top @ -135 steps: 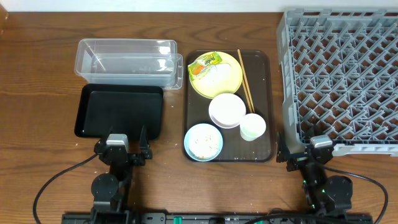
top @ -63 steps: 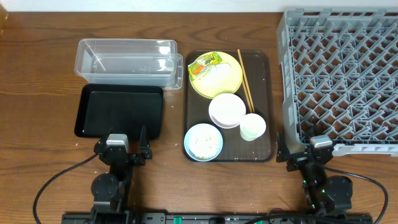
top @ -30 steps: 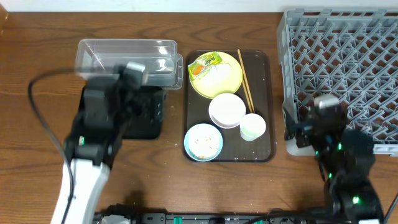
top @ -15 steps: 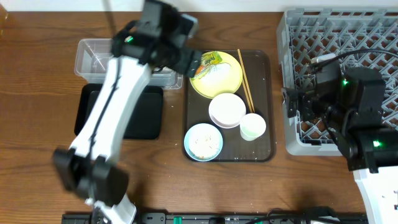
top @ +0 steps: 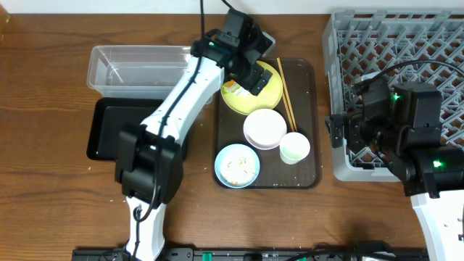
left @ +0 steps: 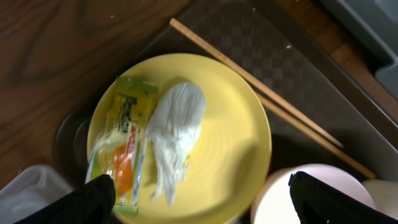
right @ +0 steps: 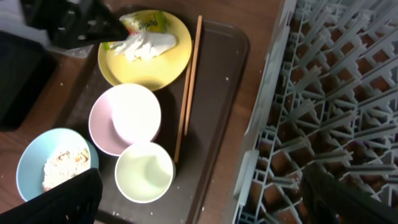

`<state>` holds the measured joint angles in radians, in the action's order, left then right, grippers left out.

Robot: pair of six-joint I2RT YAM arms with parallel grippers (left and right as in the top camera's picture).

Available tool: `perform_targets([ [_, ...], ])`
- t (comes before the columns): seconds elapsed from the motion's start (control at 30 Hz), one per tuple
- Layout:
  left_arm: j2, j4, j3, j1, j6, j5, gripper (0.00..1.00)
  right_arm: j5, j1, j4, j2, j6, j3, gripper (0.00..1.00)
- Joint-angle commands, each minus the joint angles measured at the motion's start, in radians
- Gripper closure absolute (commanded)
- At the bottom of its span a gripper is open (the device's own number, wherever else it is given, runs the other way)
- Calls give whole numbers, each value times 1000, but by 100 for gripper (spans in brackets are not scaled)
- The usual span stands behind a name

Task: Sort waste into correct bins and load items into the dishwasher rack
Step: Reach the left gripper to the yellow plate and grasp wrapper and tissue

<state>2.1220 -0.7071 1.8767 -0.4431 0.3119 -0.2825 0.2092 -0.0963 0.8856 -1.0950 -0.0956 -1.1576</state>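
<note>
My left gripper (top: 250, 72) (left: 205, 208) is open and hovers over the yellow plate (top: 267, 98) (left: 224, 143). On the plate lie the green, yellow and orange wrapper (left: 121, 146) and the crumpled white tissue (left: 175, 130); one finger is by the wrapper, the other over the white bowl (top: 264, 128) (left: 317, 199). The chopsticks (top: 286, 94) (right: 188, 87) lie beside the plate. The blue bowl (top: 237, 165) (right: 53, 165) holds rice scraps. My right gripper (top: 339, 136) (right: 205, 202) is open and empty, between the pale cup (top: 295, 147) (right: 145, 172) and the grey rack (top: 406, 72) (right: 329, 93).
The dishes sit on a dark brown serving tray (top: 312, 174) (right: 217, 124). The clear tub (top: 138, 69) and the black tray (top: 109, 130) stand to its left, partly under my left arm. The rack's left wall is close to my right gripper.
Both arms have left their rest poses at the table's front. The left arm swung up and right over the yellow plate. The right arm rose beside the rack's left wall.
</note>
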Motion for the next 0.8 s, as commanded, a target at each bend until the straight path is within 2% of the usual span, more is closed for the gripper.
perform_targets([
  [0.0,63,29,26,1,13,7,8,9,4,8,2,-6,-18,1],
  [0.37,207,144,26,12,13,83,9,9,4,36,2,-6,-18,1],
  [0.77,281,183,26,21,13,116,9,9,4,39,2,-6,-18,1],
])
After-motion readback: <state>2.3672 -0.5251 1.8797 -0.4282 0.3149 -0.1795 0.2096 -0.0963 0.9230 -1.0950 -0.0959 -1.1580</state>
